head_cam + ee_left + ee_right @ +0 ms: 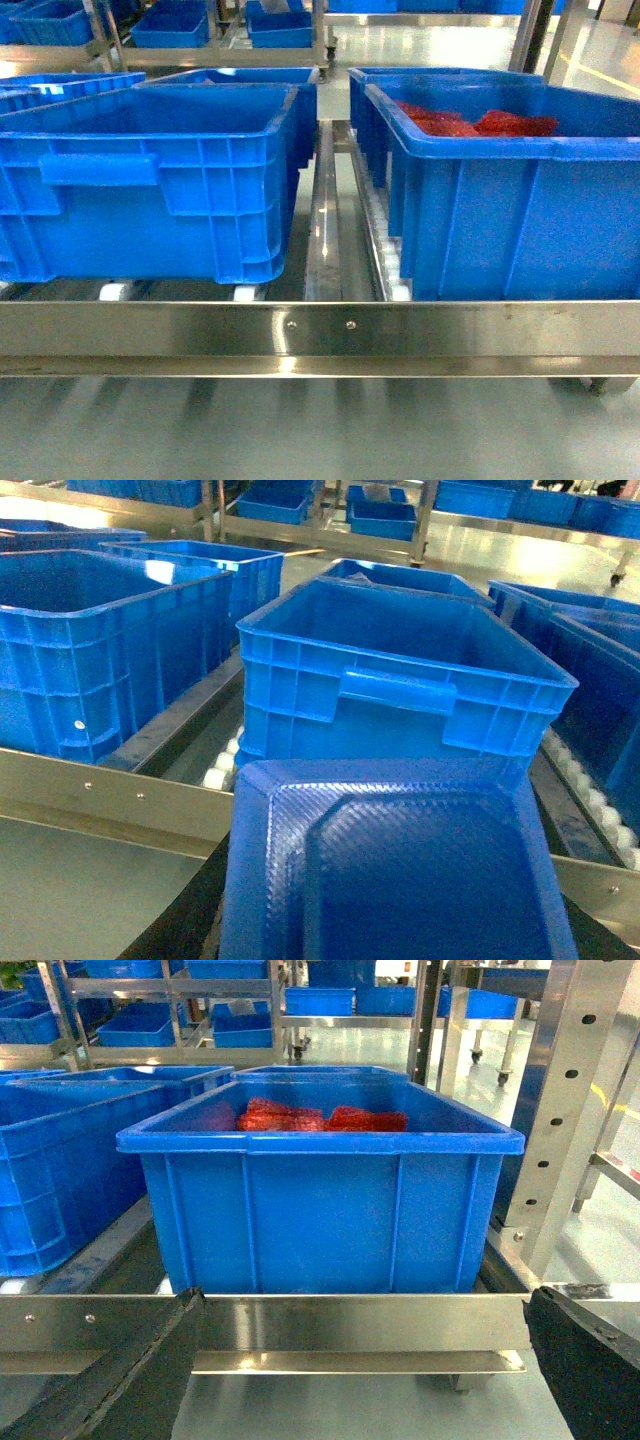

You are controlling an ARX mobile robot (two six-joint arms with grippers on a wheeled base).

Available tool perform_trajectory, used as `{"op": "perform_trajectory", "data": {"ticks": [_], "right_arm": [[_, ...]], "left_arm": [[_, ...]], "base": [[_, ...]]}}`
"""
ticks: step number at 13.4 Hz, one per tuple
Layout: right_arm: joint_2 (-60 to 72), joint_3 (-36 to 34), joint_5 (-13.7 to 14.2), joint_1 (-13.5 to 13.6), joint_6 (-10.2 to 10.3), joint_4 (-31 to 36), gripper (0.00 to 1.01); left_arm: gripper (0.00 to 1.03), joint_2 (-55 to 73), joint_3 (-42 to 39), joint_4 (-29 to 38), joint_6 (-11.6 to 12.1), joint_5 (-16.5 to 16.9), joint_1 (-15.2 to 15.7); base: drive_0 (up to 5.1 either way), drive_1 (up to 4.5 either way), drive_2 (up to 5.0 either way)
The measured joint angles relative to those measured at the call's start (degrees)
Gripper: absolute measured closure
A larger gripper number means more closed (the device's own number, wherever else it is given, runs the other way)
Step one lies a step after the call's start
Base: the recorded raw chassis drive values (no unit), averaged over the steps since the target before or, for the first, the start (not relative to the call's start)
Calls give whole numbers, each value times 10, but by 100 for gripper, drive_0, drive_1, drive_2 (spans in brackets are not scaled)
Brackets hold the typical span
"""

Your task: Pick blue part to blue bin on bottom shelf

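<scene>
From the head camera, the bottom shelf (320,335) runs across the lower part of the frame as a bright steel front rail, with a long divider rail (322,215) going back up the middle and small white rollers (245,292) peeping out beneath the crates. The blue bin (150,180) fills the left half, sitting on the rollers. A like crate (510,200) fills the right half, with red bubble-wrap packets (480,122) lying inside near its back wall.

In the left wrist view the blue part (395,865) takes up the bottom centre of the frame, a blue piece with a textured, raised face, just before the bin's front wall and handle and above the steel rail. The left end effector itself is partly hidden behind it, but it stands a little under half open, most likely clamping the part.

In the right wrist view the right end effector (360,1370) stands wide apart, its dark fingers (585,1360) at the bottom corners, holding nothing, facing the crate with packets.
</scene>
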Motion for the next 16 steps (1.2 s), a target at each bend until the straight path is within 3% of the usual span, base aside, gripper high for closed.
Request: {"op": "perform_trajectory", "data": {"ticks": [16], "right_arm": [[0,0,0,0,0,2,3]], "left_arm": [[60,0,0,0,0,0,0]], "base": [[2,383,-380]]}}
